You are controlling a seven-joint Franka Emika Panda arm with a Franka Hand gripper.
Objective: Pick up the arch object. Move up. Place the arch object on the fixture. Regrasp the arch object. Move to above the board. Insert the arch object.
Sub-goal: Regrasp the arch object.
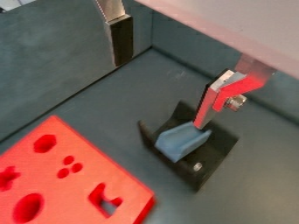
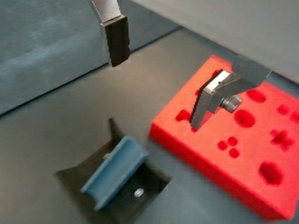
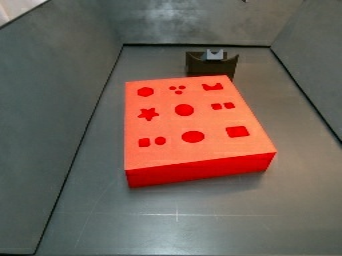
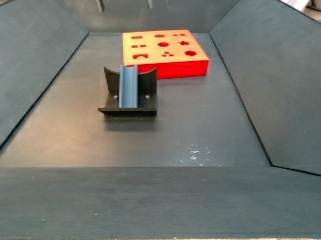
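The blue-grey arch object (image 4: 128, 84) leans upright in the dark fixture (image 4: 127, 106), between the bracket's walls. Both wrist views show it from above, the arch object (image 1: 181, 138) resting in the fixture (image 1: 208, 157), and again the arch object (image 2: 117, 168). My gripper (image 1: 162, 94) hangs high above the floor, open, with nothing between its fingers (image 1: 121, 39). One fingertip shows just over the arch object in a wrist view. The red board (image 3: 187, 125) lies flat beside the fixture, its cut-outs facing up. One side view shows the gripper's fingertips at its top edge.
Sloping grey walls (image 3: 67, 60) enclose the dark floor (image 4: 150, 141) on all sides. The fixture (image 3: 211, 62) stands close to the back wall, just beyond the board's far edge. The board (image 2: 239, 131) lies under one finger in a wrist view.
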